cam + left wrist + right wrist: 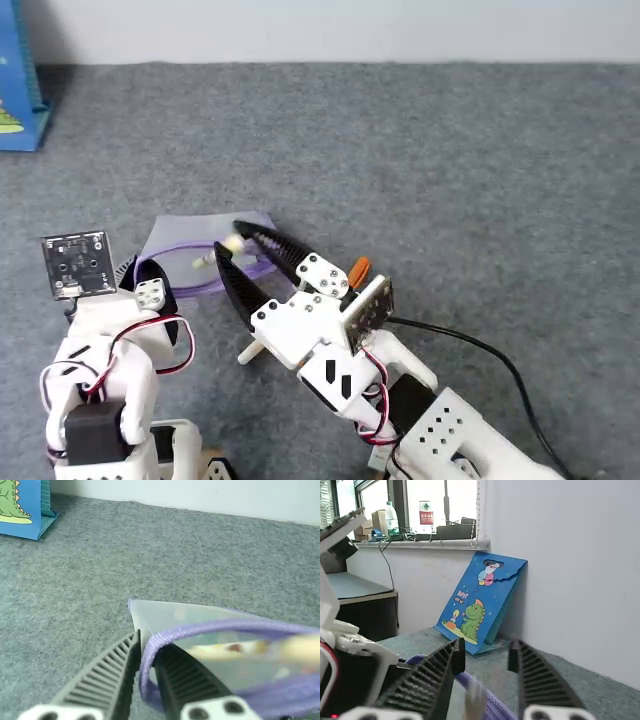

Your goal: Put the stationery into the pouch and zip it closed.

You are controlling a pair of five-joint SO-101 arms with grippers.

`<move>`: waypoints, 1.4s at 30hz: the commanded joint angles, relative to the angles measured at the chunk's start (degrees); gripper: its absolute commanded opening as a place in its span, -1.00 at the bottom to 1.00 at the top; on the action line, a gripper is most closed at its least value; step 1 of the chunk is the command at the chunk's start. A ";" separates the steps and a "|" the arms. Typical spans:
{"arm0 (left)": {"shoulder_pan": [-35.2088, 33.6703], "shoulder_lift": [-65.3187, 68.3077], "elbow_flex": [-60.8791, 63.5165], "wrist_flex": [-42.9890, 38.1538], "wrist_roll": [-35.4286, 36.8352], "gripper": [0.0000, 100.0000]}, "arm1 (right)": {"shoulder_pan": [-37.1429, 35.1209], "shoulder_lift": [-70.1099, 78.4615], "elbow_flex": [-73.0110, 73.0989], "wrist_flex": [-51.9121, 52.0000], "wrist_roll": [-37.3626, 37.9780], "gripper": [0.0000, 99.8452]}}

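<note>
Holding: left gripper (147, 645) clamped on pouch (200, 612) rim.
Right gripper (228, 240): jaws apart over pouch mouth.
Not yet done: stationery (225, 650) inside.
Remaining: zip (235, 626) not yet closed.

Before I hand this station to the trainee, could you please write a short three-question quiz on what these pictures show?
1. True or false: the left gripper is shut on the purple zipper edge of the pouch.
2. Where is the right gripper? A) lifted well clear of the pouch; B) at the pouch's zipper opening, fingers apart; C) clamped on the pouch's far corner.
3. What blue thing stands at the far left edge of the high view?
Key: 1 true; 2 B; 3 the gift bag.
</note>
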State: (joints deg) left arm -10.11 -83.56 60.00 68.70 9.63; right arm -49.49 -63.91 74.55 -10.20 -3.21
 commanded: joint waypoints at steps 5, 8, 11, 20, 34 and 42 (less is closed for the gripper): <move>-0.53 0.09 -0.48 -0.35 0.44 -0.98 | 0.48 -6.64 -2.02 12.88 -0.44 -0.55; -0.62 0.09 -0.48 -0.35 0.44 -0.98 | 5.05 -10.24 -8.97 29.76 -6.24 -0.57; -1.05 0.09 -0.48 -0.35 0.44 -0.98 | 12.35 -10.51 -17.93 45.32 -11.69 -0.57; -3.96 0.09 -0.48 -0.35 0.44 -0.98 | 21.67 4.00 -24.18 56.04 -7.56 -0.58; -3.96 0.09 0.48 -0.35 0.44 -0.98 | 28.44 50.59 -41.58 56.31 -17.76 -0.58; -3.96 0.09 0.48 -0.35 0.35 -0.98 | 28.44 66.77 -50.81 56.31 -22.68 -0.58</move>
State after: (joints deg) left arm -13.54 -84.09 60.97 68.70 9.63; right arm -21.54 0.44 28.75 45.45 -24.66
